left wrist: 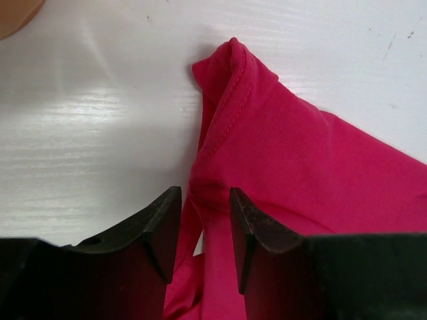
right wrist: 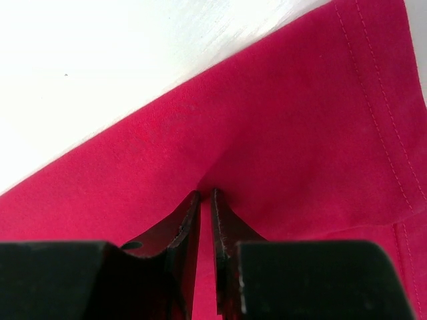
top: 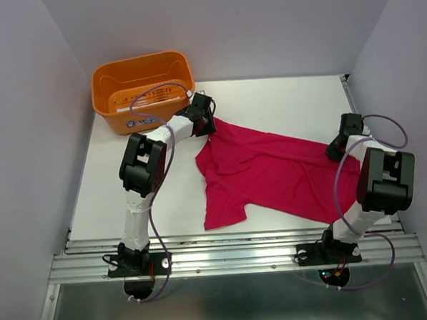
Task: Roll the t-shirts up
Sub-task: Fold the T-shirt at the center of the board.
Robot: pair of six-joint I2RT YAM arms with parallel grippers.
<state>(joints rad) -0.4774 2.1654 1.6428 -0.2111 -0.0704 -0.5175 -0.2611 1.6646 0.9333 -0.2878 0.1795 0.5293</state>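
Observation:
One crimson-pink t-shirt point(top: 271, 175) lies spread and creased on the white table point(top: 129, 186), unrolled. My left gripper point(top: 210, 124) is at the shirt's far left corner. In the left wrist view a bunched fold of the shirt point(left wrist: 300, 153) runs between its fingers point(left wrist: 160, 227), which stand a little apart. My right gripper point(top: 336, 150) is at the shirt's right edge. In the right wrist view its jaws are nearly closed on a thin pleat of the shirt point(right wrist: 267, 133) near a stitched hem.
An orange basket point(top: 144, 88) stands at the table's far left corner, just behind the left gripper. Grey walls enclose the table on three sides. A metal rail point(top: 233, 256) runs along the near edge by the arm bases.

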